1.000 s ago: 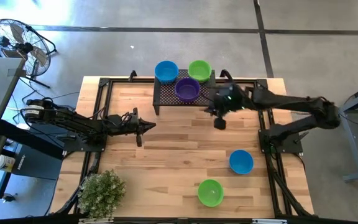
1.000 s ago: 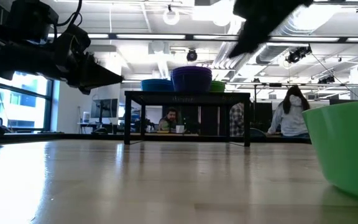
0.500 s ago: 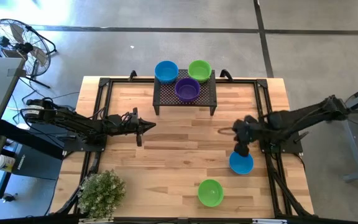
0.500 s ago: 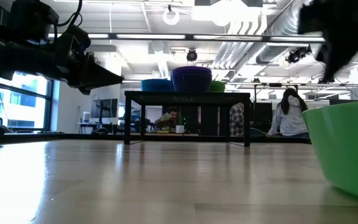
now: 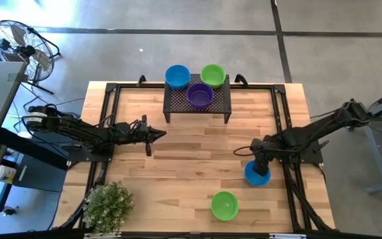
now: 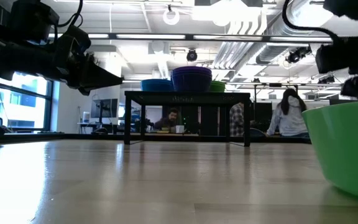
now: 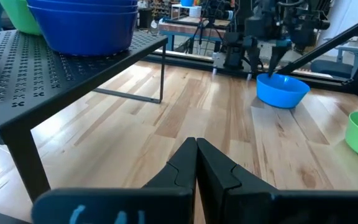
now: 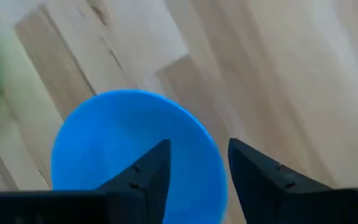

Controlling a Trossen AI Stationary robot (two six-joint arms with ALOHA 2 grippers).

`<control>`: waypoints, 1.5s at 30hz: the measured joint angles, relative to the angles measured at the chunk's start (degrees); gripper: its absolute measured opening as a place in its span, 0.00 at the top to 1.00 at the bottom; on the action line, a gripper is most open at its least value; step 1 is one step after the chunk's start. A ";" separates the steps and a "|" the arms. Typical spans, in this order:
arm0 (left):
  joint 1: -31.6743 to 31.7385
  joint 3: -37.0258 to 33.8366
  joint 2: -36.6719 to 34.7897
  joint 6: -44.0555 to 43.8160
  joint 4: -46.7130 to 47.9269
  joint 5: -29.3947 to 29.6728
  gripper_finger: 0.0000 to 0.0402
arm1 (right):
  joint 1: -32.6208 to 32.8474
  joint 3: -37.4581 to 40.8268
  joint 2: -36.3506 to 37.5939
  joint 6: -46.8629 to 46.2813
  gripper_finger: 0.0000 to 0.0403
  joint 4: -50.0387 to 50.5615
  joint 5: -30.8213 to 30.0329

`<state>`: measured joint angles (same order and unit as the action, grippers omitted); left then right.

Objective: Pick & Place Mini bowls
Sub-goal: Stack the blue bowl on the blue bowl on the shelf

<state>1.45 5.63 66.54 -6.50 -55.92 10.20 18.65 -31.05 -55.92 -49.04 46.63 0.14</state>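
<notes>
Right pincer (image 5: 260, 164) spread above blue mini bowl (image 5: 257, 173) on the surface (image 5: 191, 166), fingers straddling its rim, likely for a rim pinch. Left pincer (image 5: 161, 134) pressed together, waiting mid-surface.

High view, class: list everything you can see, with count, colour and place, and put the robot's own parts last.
Bowls on rack: three, blue, green, purple, far side.
Bowls on table: two, blue at right, green near front edge.
Rack: one, black, perforated, far middle of table.
Table: one, pale wood.
Plant: one, green, front left corner.
Fan: one, black, floor at far left.
Left hand: shut, above table's left.
Right hand: open, over blue bowl.
</notes>
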 joint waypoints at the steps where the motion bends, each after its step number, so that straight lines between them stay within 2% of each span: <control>1: 0.00 0.00 0.00 -0.01 0.00 0.00 1.00 | 0.00 1.32 0.00 -0.40 0.63 -1.91 0.10; 6: 0.00 0.00 0.02 0.00 0.00 0.00 1.00 | -0.01 7.16 -0.02 -3.35 0.71 -5.92 0.96; 9: 0.00 0.00 0.02 0.00 0.00 -0.01 1.00 | 0.00 8.52 -0.02 -4.45 0.83 -8.45 3.27; 12: 0.00 0.00 0.02 0.00 -0.02 -0.02 1.00 | -0.01 7.58 -0.02 -4.58 0.97 -9.43 2.94; 17: 0.00 0.00 0.02 0.00 -0.02 -0.02 1.00 | -2.00 2.47 -0.03 -5.82 0.96 -12.04 -1.58; 22: 0.00 0.00 0.02 0.00 -0.04 -0.04 1.00 | -7.00 -4.55 -2.18 -8.68 0.99 -16.84 -9.81; 25: 0.00 0.00 0.04 -0.01 -0.04 -0.04 1.00 | -10.34 -8.10 -7.87 -8.91 0.98 -20.31 -12.22; 30: 0.00 0.00 0.04 -0.01 -0.07 -0.07 1.00 | -13.53 -14.73 -23.28 -3.13 0.99 -28.43 -12.27; 36: 0.00 0.00 0.04 -0.02 -0.04 -0.24 1.00 | -16.51 -25.25 -39.43 2.84 0.99 -28.84 -10.37; 40: 0.00 0.00 0.04 -0.02 -0.04 -0.22 1.00 | -17.95 -31.81 -45.63 7.56 0.99 -28.91 -9.26; 45: 0.00 0.00 0.04 -0.17 -0.04 -0.22 1.00 | -19.30 -36.50 -49.36 11.80 0.98 -28.66 -9.78</control>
<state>1.45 5.63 66.59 -6.68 -55.96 9.98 -0.65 -67.55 -105.28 -37.23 17.98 -9.64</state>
